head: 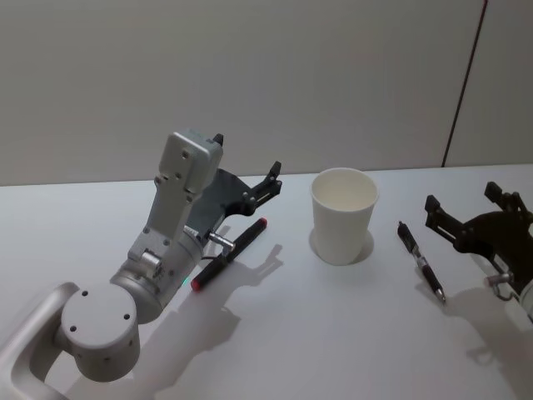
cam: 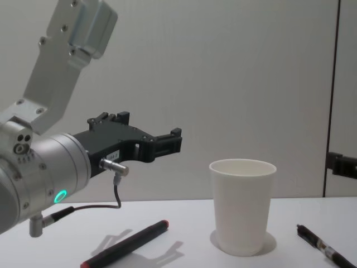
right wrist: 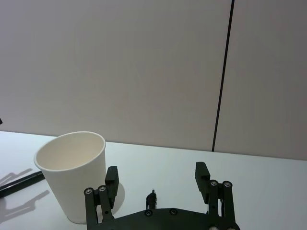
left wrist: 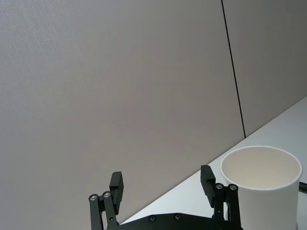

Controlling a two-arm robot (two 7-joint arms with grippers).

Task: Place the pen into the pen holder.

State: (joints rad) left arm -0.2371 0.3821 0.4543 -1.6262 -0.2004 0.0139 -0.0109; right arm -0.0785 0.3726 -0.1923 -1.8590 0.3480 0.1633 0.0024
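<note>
Closest in, left arm's grey elbow (head: 100, 321), low over the near left of the table (head: 275, 350). Carries the left gripper (head: 246, 155) high above the surface, claw spread wide with nothing in it, aimed towards the far wall. Just beneath, red-tipped pen (head: 229, 254), flat, slanted and untouched; probably laid there for this side to pick up. Over to the right, black pen (head: 420, 261), also flat, near the right gripper (head: 462, 198), likewise wide apart and empty at the table's right side. Cannot tell which pen is meant. Between the pens and slightly farther back, pen holder (head: 343, 215): white paper cup, upright, mouth up, nothing seen inside, apart from both pens. Bare table all round it, so room to approach from either side; less room behind, with the table's far edge close to the wall. No grasp made yet, by the look of it.
</note>
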